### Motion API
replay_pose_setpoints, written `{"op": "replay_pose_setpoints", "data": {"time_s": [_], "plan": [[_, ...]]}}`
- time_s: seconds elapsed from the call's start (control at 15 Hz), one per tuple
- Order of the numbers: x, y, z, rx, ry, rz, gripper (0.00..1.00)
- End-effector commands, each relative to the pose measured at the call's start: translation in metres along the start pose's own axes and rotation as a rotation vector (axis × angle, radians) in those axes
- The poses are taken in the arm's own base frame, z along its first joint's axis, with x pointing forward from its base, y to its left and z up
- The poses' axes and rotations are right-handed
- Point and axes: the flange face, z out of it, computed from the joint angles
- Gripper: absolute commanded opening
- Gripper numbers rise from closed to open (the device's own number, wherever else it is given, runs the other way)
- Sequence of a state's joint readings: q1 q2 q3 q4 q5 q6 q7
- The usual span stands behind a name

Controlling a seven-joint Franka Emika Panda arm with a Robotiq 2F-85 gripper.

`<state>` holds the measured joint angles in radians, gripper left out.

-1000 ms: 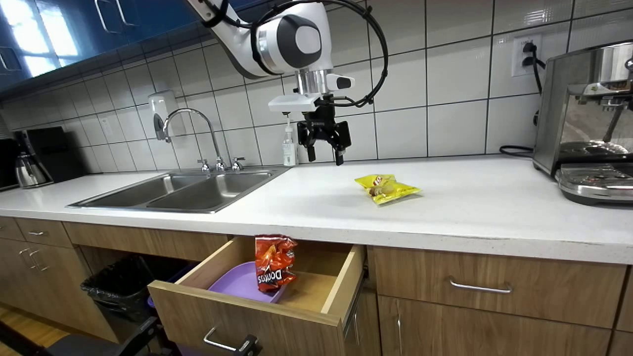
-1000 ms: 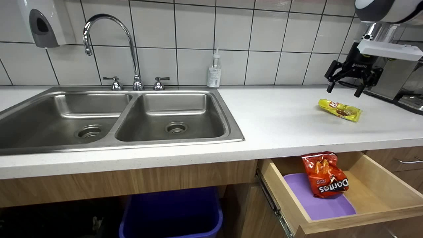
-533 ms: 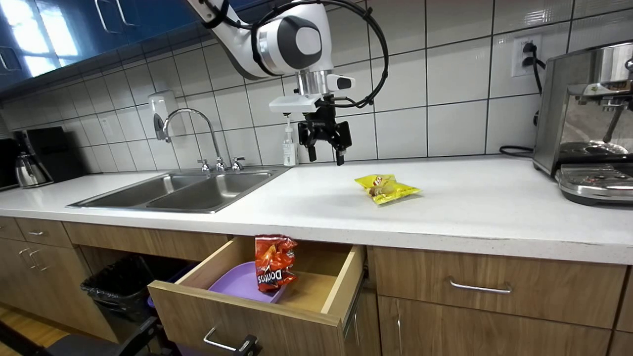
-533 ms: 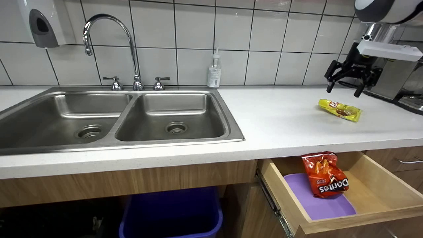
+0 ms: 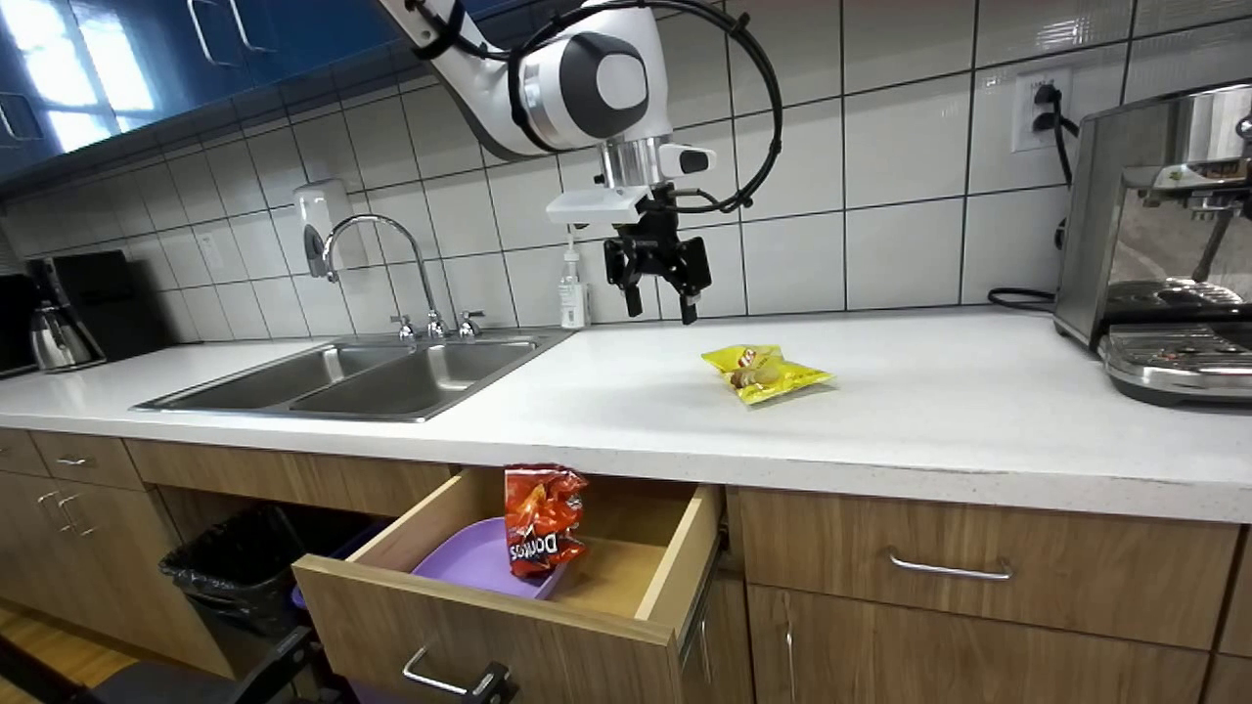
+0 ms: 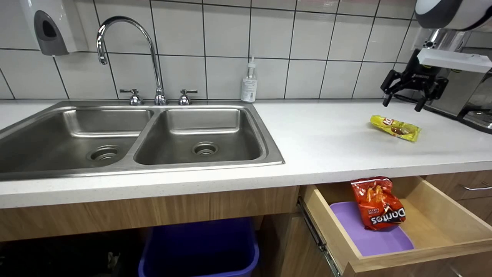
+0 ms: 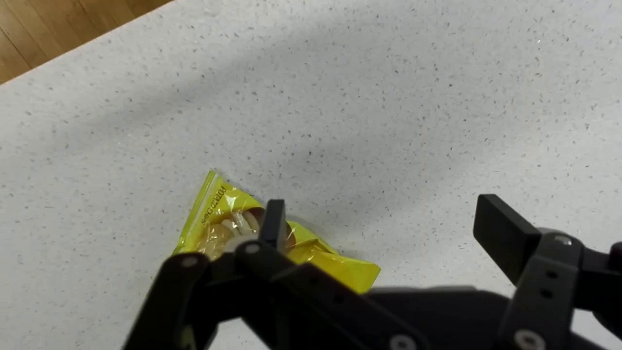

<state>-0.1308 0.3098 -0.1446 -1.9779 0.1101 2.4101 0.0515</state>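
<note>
My gripper (image 5: pixel 661 307) is open and empty, pointing down above the white counter. It also shows in an exterior view (image 6: pixel 403 104) and in the wrist view (image 7: pixel 381 214), its fingers wide apart. Nearest to it is a yellow chip bag (image 5: pixel 768 374) lying on the counter, also in an exterior view (image 6: pixel 396 127). In the wrist view the bag (image 7: pixel 330 262) lies below the left finger, which hides part of it; the right finger is over bare counter. A red Doritos bag (image 5: pixel 541 523) leans in an open drawer (image 6: pixel 423 254), on a purple tray (image 6: pixel 378 244).
A double sink (image 6: pixel 203 161) with a faucet (image 6: pixel 153 57) and a soap bottle (image 6: pixel 249 82) stand along the tiled wall. A steel coffee machine (image 5: pixel 1164 254) is at the right. The counter's front edge (image 5: pixel 880 474) is above the drawer. A bin (image 6: pixel 200 246) is below.
The arm and gripper have shifted a little to the right in both exterior views. The bags and the drawer have not moved.
</note>
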Motion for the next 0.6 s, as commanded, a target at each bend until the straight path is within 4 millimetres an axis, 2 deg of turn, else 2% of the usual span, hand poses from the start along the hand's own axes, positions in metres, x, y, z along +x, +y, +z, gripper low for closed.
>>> {"op": "replay_pose_setpoints", "data": {"time_s": [0.0,0.53], "plan": [[0.018,0.009,0.002,-0.013,0.011,0.018,1.0],[0.058,0.026,0.01,-0.026,0.031,0.032,1.0]]}}
